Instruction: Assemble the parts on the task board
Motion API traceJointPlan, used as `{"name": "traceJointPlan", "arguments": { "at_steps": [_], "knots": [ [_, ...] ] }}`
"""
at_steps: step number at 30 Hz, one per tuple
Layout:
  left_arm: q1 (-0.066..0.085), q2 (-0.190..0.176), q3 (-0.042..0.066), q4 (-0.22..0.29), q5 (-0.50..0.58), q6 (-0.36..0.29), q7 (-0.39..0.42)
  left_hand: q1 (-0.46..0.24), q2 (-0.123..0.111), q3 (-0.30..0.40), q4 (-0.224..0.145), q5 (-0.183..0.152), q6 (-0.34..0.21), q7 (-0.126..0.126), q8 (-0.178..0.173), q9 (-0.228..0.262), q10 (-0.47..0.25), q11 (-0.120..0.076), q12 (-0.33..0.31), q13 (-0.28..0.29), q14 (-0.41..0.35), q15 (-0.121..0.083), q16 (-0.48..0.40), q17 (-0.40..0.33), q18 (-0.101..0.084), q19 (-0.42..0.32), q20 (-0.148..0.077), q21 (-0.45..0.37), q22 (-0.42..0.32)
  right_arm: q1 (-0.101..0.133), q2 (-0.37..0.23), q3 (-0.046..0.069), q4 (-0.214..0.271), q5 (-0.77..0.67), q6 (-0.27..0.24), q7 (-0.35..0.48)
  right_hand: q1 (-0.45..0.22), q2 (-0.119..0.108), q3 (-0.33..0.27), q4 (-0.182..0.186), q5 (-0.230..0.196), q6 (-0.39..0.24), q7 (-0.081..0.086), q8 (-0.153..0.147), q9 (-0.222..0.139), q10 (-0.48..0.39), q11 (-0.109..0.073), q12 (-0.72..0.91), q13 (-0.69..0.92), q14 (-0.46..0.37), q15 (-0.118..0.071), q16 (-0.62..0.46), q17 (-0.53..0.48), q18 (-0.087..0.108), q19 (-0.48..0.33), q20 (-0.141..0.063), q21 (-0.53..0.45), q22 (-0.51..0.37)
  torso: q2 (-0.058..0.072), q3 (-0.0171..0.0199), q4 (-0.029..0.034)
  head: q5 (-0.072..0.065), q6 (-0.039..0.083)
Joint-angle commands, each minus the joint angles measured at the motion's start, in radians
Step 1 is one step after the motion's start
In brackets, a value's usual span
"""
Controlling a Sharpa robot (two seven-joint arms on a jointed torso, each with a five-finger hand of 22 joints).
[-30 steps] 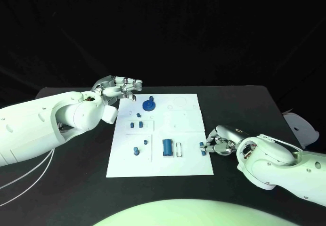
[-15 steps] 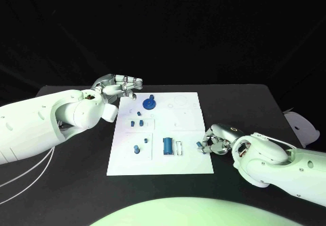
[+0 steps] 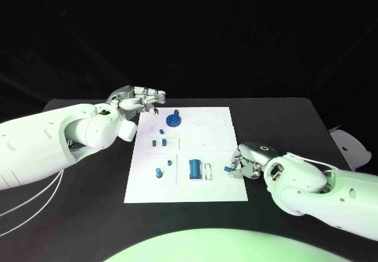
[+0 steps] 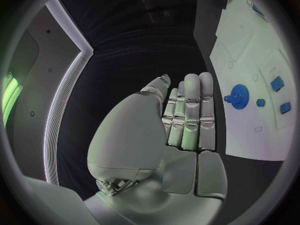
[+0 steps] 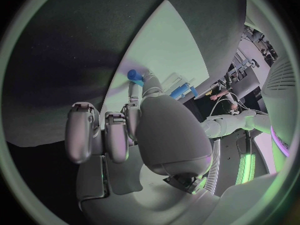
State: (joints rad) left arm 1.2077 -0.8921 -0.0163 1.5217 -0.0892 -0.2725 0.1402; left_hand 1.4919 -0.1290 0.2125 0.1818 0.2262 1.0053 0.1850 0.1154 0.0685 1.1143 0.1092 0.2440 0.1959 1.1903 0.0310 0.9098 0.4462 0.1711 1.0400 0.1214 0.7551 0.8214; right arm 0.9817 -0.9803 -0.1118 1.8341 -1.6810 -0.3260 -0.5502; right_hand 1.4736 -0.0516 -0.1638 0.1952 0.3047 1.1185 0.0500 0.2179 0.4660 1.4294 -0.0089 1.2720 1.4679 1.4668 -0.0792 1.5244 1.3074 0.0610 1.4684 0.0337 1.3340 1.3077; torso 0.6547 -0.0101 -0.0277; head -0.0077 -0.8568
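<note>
Left hand [image 3: 140,98] hovers off the far-left corner of the task board [image 3: 217,191], fingers extended side by side, holding nothing. On the board, left to right: small blue parts [image 3: 160,143] in the left column, blue gear [image 3: 173,119] at the far end, blue cylinder [image 3: 194,168] lying near centre beside a white slotted piece [image 3: 208,171]. Right hand [image 3: 246,166] sits at the board's right edge, fingers pinching a small blue piece [image 5: 134,75] just above the plate.

Judgement: a part is in hand, placement pending. Next move calls for carrying it leftward to its seat, which I cannot identify. The cylinder lies nearest its path.
</note>
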Motion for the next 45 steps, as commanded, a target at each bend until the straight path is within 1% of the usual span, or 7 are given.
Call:
{"name": "traceJointPlan", "arguments": {
  "at_steps": [1,5,10,16,23,30,45],
  "knots": [
    [0.001,0.001,0.001,0.003,0.002,0.015,0.002,0.003,0.001,-0.005,0.002,0.002,-0.006,0.001,0.004,0.0,-0.008,-0.001,0.006,0.0,-0.006,0.0,0.002,-0.001,0.013,0.004,0.001,-0.005,-0.001,-0.016,0.004,-0.014,-0.015,-0.043,0.086,-0.036,0.045,0.03,0.017,-0.002,0.03,0.005,0.003,0.003,-0.007,0.015,-0.014,0.0,-0.134,0.084,-0.003,0.006,0.173,-0.016,0.026,-0.004,-0.003,0.204,0.0,0.0,-0.0008,0.001,0.002],
    [0.001,0.001,0.001,0.003,0.002,0.014,0.001,0.003,0.001,-0.005,0.002,0.002,-0.006,0.001,0.004,0.0,-0.008,-0.001,0.006,0.0,-0.006,0.0,0.002,-0.001,0.013,0.004,0.001,-0.005,-0.001,-0.016,0.005,-0.014,-0.009,-0.047,0.076,-0.038,0.041,0.026,0.029,0.006,0.075,0.009,0.002,-0.003,-0.01,0.014,-0.014,-0.002,-0.133,0.084,-0.003,0.006,0.174,-0.016,0.026,-0.004,-0.003,0.204,0.0,0.0002,-0.0011,0.002,0.002],
    [0.001,0.001,0.001,0.003,0.002,0.014,0.001,0.004,0.001,-0.005,0.002,0.002,-0.006,0.001,0.004,0.0,-0.008,-0.001,0.006,0.0,-0.006,0.0,0.002,-0.001,0.013,0.004,0.001,-0.005,-0.001,-0.015,0.002,-0.013,0.008,-0.043,0.032,-0.041,0.055,0.024,0.064,0.012,0.176,0.019,-0.004,-0.007,-0.011,0.017,-0.02,0.003,-0.127,0.086,-0.008,0.008,0.179,-0.018,0.029,-0.007,0.007,0.207,0.0,0.0,0.0004,0.003,0.004],
    [0.001,0.003,0.001,0.003,0.002,0.013,0.001,0.004,0.001,-0.005,0.002,0.002,-0.006,0.001,0.004,0.0,-0.008,-0.001,0.006,0.0,-0.006,0.0,0.002,-0.001,0.013,0.004,0.001,-0.005,-0.001,0.002,-0.002,-0.012,0.036,0.014,-0.041,-0.042,0.051,0.027,0.106,0.029,0.232,0.022,-0.009,-0.007,-0.006,0.023,-0.024,0.005,-0.125,0.088,-0.011,0.014,0.191,-0.022,0.037,-0.011,0.028,0.212,0.0,-0.0005,0.0006,0.006,0.005],
    [0.001,0.005,0.001,0.002,0.002,0.013,0.001,0.004,0.001,-0.005,0.002,0.002,-0.006,0.001,0.004,0.0,-0.008,-0.001,0.006,0.0,-0.006,0.0,0.002,-0.001,0.013,0.004,0.001,-0.005,-0.001,0.023,0.013,-0.011,0.057,0.123,-0.115,-0.039,0.041,0.022,0.137,0.043,0.247,0.02,-0.01,-0.005,0.001,0.026,-0.025,0.005,-0.125,0.089,-0.012,0.016,0.195,-0.023,0.039,-0.012,0.037,0.214,0.001,-0.0008,-0.0006,0.005,0.007],
    [0.001,0.006,0.001,0.004,0.002,0.014,0.002,0.004,0.001,-0.005,0.002,0.002,-0.006,0.001,0.004,0.0,-0.008,-0.001,0.006,0.0,-0.006,0.0,0.002,-0.001,0.013,0.004,0.001,-0.005,-0.001,0.028,0.053,-0.01,0.045,0.287,-0.145,-0.032,0.008,0.016,0.169,0.075,0.247,0.02,-0.011,-0.002,0.01,0.032,-0.026,0.006,-0.123,0.09,-0.013,0.018,0.2,-0.025,0.042,-0.013,0.044,0.215,0.002,-0.0007,0.001,0.005,0.006],
    [0.001,0.005,0.001,0.006,0.002,0.016,0.0,0.004,0.001,-0.005,0.002,0.002,-0.006,0.001,0.004,0.0,-0.008,-0.001,0.006,0.0,-0.006,0.0,0.002,-0.001,0.013,0.004,0.001,-0.005,-0.001,0.021,0.104,-0.011,0.016,0.429,-0.134,-0.01,-0.083,0.009,0.205,0.095,0.246,0.022,-0.01,-0.002,0.02,0.035,-0.025,0.004,-0.122,0.09,-0.012,0.019,0.201,-0.024,0.04,-0.012,0.04,0.214,0.001,0.0014,-0.0006,0.007,0.002]
  ]
}}
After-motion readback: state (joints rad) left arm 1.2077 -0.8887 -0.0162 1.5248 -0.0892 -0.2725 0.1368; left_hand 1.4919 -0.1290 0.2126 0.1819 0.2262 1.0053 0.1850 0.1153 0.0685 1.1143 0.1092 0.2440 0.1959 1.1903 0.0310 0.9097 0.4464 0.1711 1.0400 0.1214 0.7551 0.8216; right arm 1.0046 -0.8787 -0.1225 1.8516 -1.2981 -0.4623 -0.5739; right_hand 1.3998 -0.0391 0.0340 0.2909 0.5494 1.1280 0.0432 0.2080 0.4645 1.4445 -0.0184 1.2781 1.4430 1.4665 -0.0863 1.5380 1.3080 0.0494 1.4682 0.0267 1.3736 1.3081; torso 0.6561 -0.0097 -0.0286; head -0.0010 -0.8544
